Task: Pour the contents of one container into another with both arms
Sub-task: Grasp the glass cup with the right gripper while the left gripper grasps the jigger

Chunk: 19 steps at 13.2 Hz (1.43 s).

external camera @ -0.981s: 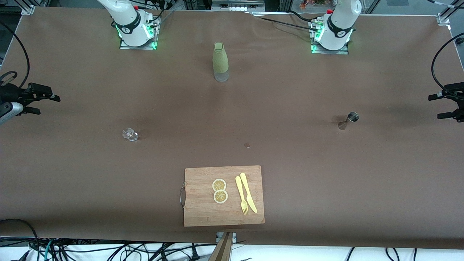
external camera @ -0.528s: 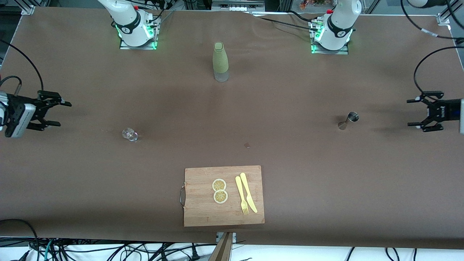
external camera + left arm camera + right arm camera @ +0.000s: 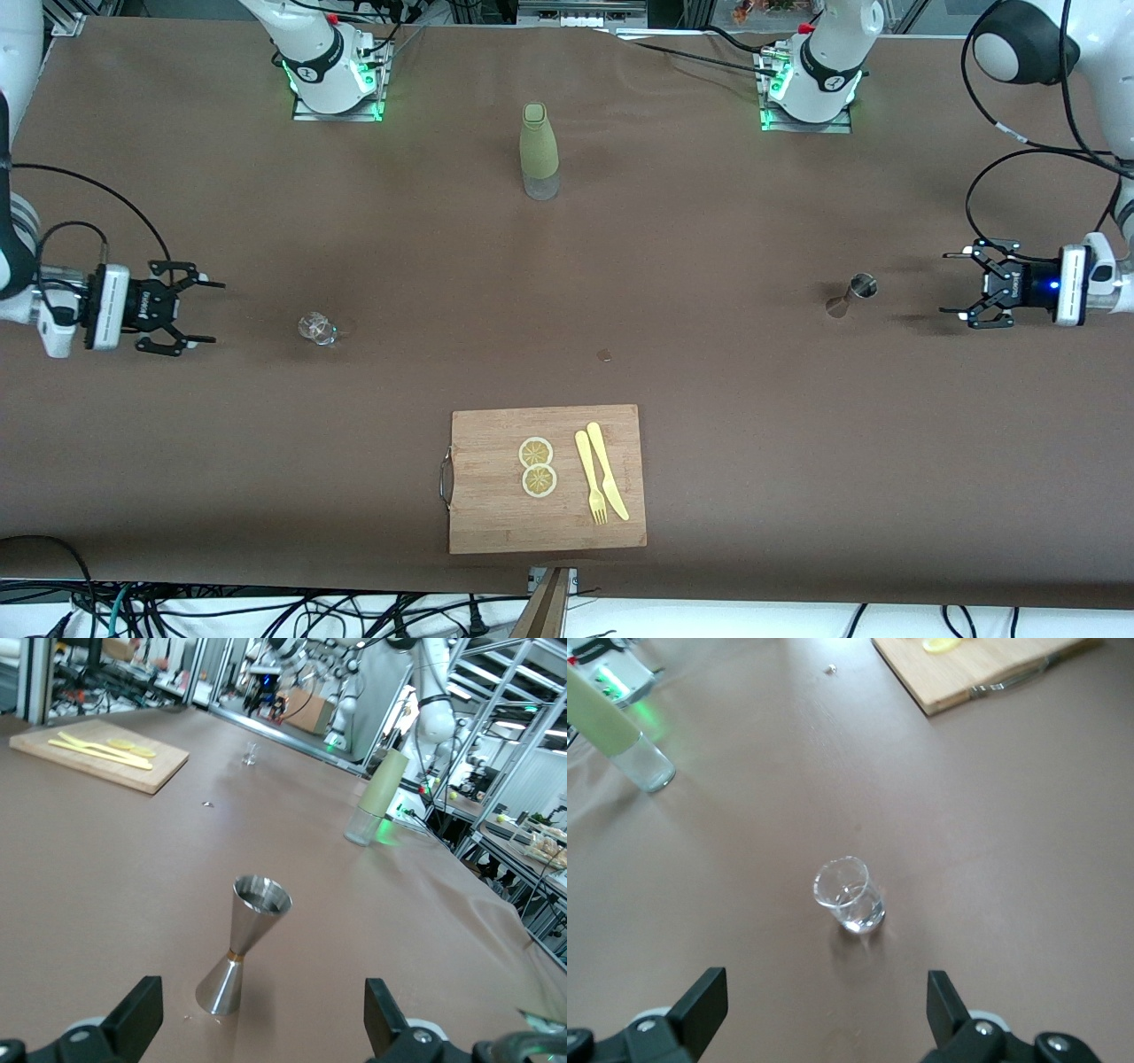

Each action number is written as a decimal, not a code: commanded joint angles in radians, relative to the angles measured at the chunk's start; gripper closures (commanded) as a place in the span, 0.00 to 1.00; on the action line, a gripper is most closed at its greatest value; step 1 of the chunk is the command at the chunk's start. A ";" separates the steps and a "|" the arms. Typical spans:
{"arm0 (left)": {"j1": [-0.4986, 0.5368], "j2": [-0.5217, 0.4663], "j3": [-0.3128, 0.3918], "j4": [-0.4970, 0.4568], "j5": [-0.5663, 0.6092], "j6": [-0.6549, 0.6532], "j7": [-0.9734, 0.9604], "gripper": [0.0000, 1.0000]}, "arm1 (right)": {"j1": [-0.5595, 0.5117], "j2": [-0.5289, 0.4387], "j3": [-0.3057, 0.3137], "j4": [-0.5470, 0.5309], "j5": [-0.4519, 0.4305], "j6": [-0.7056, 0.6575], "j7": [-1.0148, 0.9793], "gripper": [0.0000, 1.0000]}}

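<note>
Toward each table end, left gripper point(image 3: 959, 290) faces the upright steel jigger point(image 3: 852, 294) and right gripper point(image 3: 199, 313) the small glass point(image 3: 317, 329) (both jaws spread, empty); off-centre approach likely topples either.

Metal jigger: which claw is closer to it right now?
Left. The left claw is open beside the metal jigger, at the left arm's end of the table. The right claw is open by the small glass at the right arm's end.
</note>
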 commanded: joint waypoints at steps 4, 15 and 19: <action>0.005 0.040 0.004 -0.084 -0.070 -0.015 0.327 0.00 | -0.011 0.178 0.016 0.030 0.233 -0.093 -0.400 0.00; -0.009 0.081 -0.085 -0.225 -0.138 0.068 0.498 0.00 | -0.014 0.361 0.116 0.121 0.343 -0.133 -0.539 0.00; -0.011 0.092 -0.160 -0.233 -0.154 0.123 0.499 0.00 | -0.008 0.370 0.125 0.119 0.344 -0.135 -0.531 0.01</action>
